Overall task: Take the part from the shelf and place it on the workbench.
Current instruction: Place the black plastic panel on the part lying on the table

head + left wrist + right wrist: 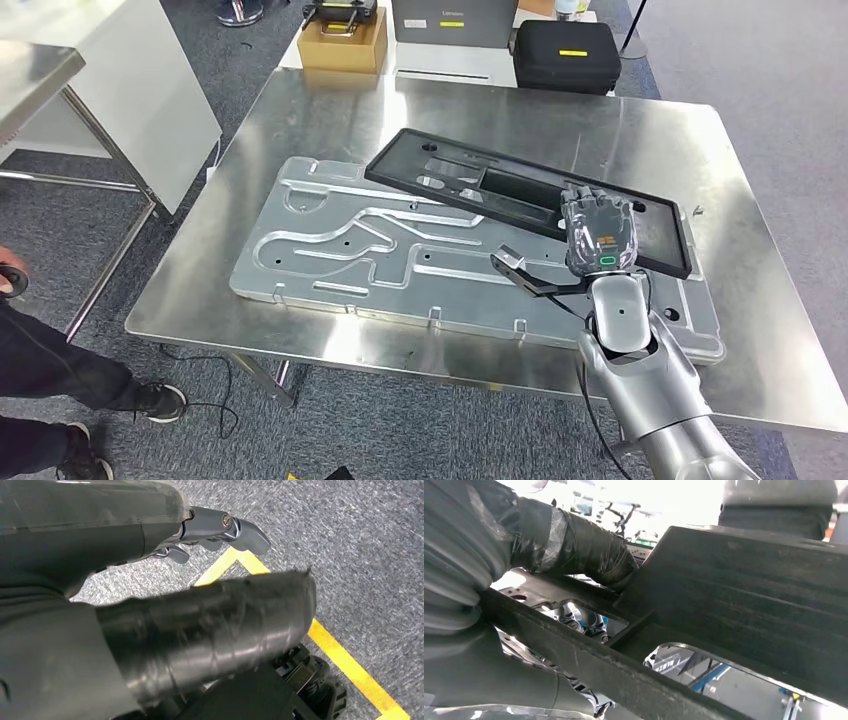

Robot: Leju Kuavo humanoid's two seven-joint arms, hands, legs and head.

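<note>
Gripping the near long edge of the flat black plastic frame panel, my right hand had its fingers over the top of the part; from the wrist, my taped thumb pressed on the panel's ribbed surface, with fingers showing through a cutout below. That panel was held in the air above a large grey machined aluminium plate with curved grooves, tilted slightly so that its held end sat over the plate. The plate rested on the shiny steel workbench. My left hand hung beside me over grey carpet marked with yellow tape lines, fingers loosely apart and holding nothing. Beyond the workbench stood a brown cardboard box, a black hard case with a yellow label whose writing was too small to read, and a grey box bearing faint, illegible lettering. A person's dark-trousered legs stood at my left.
</note>
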